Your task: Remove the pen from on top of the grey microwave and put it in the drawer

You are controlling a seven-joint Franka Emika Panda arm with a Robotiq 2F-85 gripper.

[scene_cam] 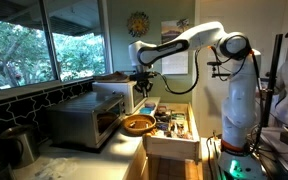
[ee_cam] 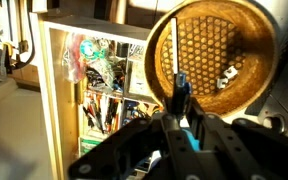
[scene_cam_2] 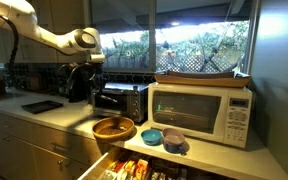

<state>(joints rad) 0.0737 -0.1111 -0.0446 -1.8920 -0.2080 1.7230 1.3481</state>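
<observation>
My gripper (ee_cam: 181, 108) is shut on a light pen (ee_cam: 179, 85) that sticks out between the fingers. It hangs in the air above a wooden bowl (ee_cam: 219, 50) and beside the open drawer (ee_cam: 50, 100), which is full of small items. The drawer is pulled out in both exterior views (scene_cam: 172, 147) (scene_cam_2: 97, 166). The grey microwave (scene_cam: 82, 122) (scene_cam_2: 120, 101) stands on the counter a little behind and below the gripper (scene_cam: 142, 82) (scene_cam_2: 81, 78). I see nothing on top of it.
A white microwave (scene_cam_2: 202, 112) (scene_cam: 114, 93) with a flat basket (scene_cam_2: 204, 75) on top stands beside the grey microwave. The wooden bowl (scene_cam: 137, 124) (scene_cam_2: 114, 128) sits on the counter by the drawer. Small bowls (scene_cam_2: 164, 138) lie in front of the white microwave. Windows run behind the counter.
</observation>
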